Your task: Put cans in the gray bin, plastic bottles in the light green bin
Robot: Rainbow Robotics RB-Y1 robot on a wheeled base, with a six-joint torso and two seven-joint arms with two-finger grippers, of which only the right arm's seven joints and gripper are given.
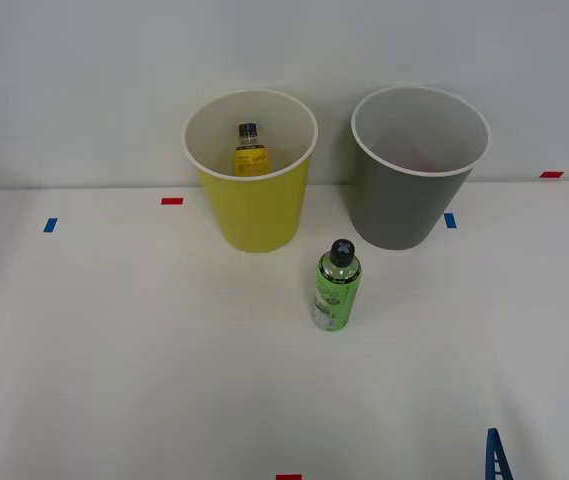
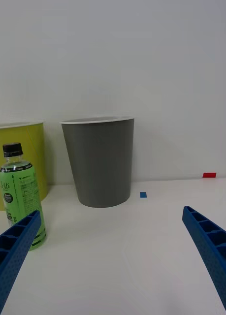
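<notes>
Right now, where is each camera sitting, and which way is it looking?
Front view: sits high above the arms, looking forward and down at the table; blue fingertips of the right gripper peek in at the bottom corner.
Right wrist view: sits low on the right arm's wrist, looking level across the table toward the wall; the open right gripper frames the bottom corners.
Both show: the green bottle, gray bin and light green bin.

The white table (image 1: 114, 340) carries the light green bin (image 1: 254, 205) and the gray bin (image 1: 404, 200) side by side, far beyond the right gripper (image 2: 113, 246). The green bottle (image 1: 337, 286) stands upright nearer it, toward its left finger. Small red and blue tape marks (image 1: 172, 201) dot the surface.
</notes>
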